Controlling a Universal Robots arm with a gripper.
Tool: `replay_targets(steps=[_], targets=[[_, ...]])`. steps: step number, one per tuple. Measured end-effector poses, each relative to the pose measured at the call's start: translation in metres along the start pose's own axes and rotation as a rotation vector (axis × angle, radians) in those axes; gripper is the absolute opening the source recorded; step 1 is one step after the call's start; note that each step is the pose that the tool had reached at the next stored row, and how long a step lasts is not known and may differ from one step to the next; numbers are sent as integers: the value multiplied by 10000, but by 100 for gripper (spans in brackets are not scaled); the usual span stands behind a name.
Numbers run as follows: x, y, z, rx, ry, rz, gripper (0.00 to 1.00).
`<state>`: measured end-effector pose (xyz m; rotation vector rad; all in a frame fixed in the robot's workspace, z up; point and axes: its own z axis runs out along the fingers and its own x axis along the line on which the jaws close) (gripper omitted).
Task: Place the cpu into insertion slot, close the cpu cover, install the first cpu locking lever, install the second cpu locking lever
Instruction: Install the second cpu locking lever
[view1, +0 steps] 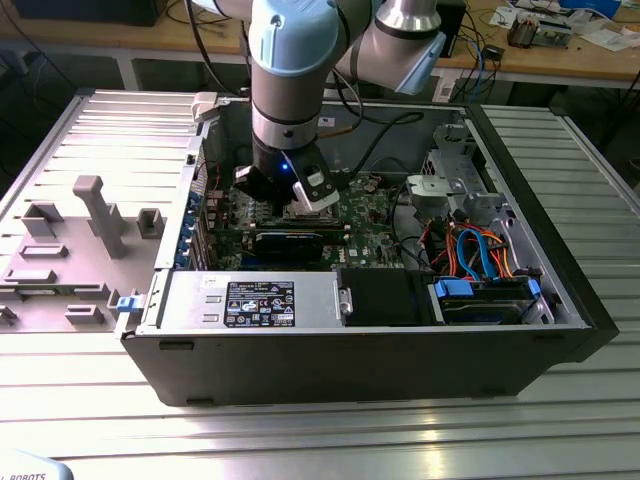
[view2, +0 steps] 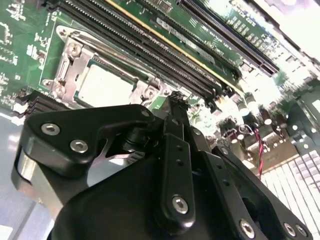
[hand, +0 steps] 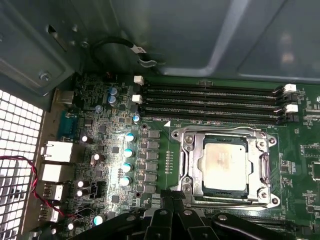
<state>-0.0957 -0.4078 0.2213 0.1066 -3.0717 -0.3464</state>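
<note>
Bright overhead light — blown-out glare

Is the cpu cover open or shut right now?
Shut: in the first wrist view the cpu cover lies flat on the socket, framing the cpu seated inside it.

Ribbed metal table (view1: 90, 140), cluttered wooden workbench (view1: 560, 55) behind

Reaches steeply down, wrist vertical, black pincer (view1: 290, 195) low at its end, fingertips (view2: 176, 100) drawn close together, gripping nothing
</note>
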Motion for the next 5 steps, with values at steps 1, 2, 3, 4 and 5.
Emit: replay_targets(steps=[1, 2, 3, 4, 5], targets=[[0, 0, 0, -1, 0, 0, 11], [0, 0, -1, -8, 1, 0, 11], [0, 0, -2, -14, 1, 0, 11], [0, 0, -1, -16, 1, 0, 11], [0, 0, -1, -18, 1, -1, 11]])
